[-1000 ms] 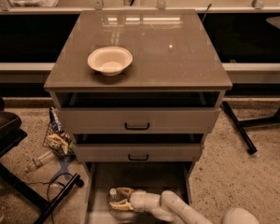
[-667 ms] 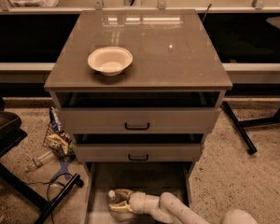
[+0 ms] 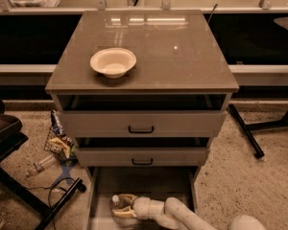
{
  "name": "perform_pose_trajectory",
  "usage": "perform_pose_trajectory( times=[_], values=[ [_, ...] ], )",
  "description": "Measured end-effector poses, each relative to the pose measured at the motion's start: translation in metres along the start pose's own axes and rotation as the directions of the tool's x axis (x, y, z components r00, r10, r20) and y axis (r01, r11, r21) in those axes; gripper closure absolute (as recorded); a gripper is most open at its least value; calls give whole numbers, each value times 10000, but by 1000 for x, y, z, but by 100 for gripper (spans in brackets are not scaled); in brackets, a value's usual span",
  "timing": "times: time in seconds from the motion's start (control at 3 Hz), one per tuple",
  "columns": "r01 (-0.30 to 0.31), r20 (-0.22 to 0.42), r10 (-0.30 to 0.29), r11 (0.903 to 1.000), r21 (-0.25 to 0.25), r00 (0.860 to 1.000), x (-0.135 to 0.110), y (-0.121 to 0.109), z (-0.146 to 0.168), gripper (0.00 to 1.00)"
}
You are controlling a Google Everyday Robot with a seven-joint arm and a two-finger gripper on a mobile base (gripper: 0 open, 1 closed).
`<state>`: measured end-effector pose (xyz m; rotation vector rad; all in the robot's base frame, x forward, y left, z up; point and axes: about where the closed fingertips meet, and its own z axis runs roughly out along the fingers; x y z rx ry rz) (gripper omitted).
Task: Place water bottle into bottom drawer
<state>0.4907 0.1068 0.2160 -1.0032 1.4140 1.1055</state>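
The bottom drawer (image 3: 149, 181) is pulled out at the foot of the grey cabinet, its flat floor showing. My gripper (image 3: 119, 206) reaches into it from the lower right, at the drawer's front left. The water bottle (image 3: 116, 201) stands upright between the fingers, with its white cap on top. Most of its body is hidden by the gripper. The white arm (image 3: 182, 214) runs off to the bottom right.
A cream bowl (image 3: 113, 61) sits on the cabinet top (image 3: 173, 47). Two upper drawers with black handles (image 3: 141, 129) are slightly open. Snack bags (image 3: 60, 143) and a small clear bottle (image 3: 38, 166) lie on the floor at left. A black stand leg (image 3: 245, 131) is at right.
The gripper with the bottle has opened about halfway inside the bottom drawer. Nothing else has moved.
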Motion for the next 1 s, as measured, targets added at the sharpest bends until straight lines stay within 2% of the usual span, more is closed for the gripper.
perform_pose_trajectory(
  times=[0.33, 0.67, 1.0],
  values=[
    [-1, 1, 1, 10000, -2, 10000, -1, 0, 0, 21],
    [-5, 6, 5, 10000, -13, 10000, -1, 1, 1, 0],
    [-5, 7, 5, 10000, -14, 10000, -1, 1, 1, 0]
  ],
)
